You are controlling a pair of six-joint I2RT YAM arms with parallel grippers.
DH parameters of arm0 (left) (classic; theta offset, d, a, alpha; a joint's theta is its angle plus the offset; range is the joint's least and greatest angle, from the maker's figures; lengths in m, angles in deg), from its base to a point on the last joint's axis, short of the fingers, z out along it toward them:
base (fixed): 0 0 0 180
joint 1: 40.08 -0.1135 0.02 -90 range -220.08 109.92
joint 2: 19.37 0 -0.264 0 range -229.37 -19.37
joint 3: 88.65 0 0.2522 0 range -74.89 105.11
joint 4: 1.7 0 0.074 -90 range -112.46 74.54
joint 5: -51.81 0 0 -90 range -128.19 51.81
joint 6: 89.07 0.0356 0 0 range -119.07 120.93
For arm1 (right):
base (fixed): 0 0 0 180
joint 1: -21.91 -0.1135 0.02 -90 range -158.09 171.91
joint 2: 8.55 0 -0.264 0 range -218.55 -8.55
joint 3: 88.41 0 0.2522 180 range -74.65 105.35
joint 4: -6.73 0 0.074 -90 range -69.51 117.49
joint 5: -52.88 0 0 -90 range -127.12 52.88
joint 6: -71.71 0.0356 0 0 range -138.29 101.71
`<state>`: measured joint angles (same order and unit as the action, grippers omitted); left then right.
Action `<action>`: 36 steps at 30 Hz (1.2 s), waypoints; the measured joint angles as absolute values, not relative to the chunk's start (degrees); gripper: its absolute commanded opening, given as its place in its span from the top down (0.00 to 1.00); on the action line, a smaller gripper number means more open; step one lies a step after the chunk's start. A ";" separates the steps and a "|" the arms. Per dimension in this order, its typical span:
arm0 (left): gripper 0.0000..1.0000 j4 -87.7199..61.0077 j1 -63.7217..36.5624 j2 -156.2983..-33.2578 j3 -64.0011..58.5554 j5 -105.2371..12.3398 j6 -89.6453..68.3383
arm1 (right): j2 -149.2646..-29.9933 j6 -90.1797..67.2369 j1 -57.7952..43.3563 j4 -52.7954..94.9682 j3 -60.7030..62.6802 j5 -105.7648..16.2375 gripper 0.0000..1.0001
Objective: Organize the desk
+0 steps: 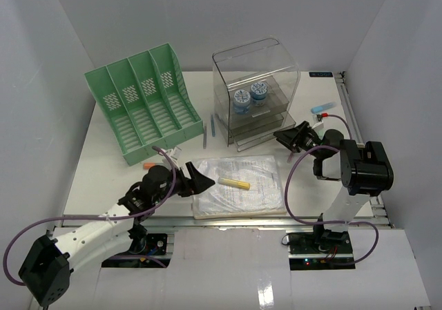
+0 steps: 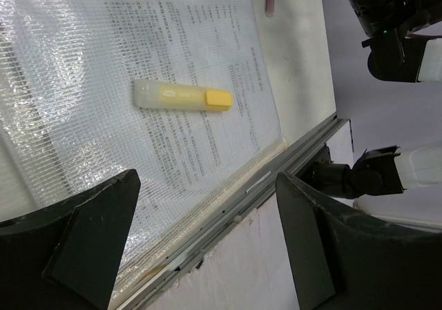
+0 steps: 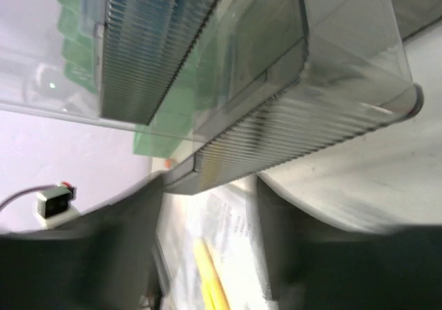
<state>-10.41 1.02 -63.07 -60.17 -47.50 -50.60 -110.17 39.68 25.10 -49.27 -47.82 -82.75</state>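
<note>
**Hands near edges**

Left hand is hovering spread wide over the bench. Highlighter is lying just ahead on the sleeve, with the front rail running close beside. Right hand is hanging part-spread, the box's lower edge just ahead.

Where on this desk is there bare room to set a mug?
Bare desk lies left of the green rack, and at the back between rack and clear drawer box. Crowded: front middle, where the document sleeve, highlighter and left end effector sit; the right end effector is beside the box.
</note>
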 measured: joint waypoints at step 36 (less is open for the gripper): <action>0.15 -47.81 0.54 -42.00 -51.95 -23.34 -60.52 | -94.49 -57.29 -31.29 32.50 -28.79 -61.10 0.07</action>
<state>-47.81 0.54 -42.00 -51.95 -23.34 -60.52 -94.49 -57.29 -31.29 32.50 -28.79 -61.10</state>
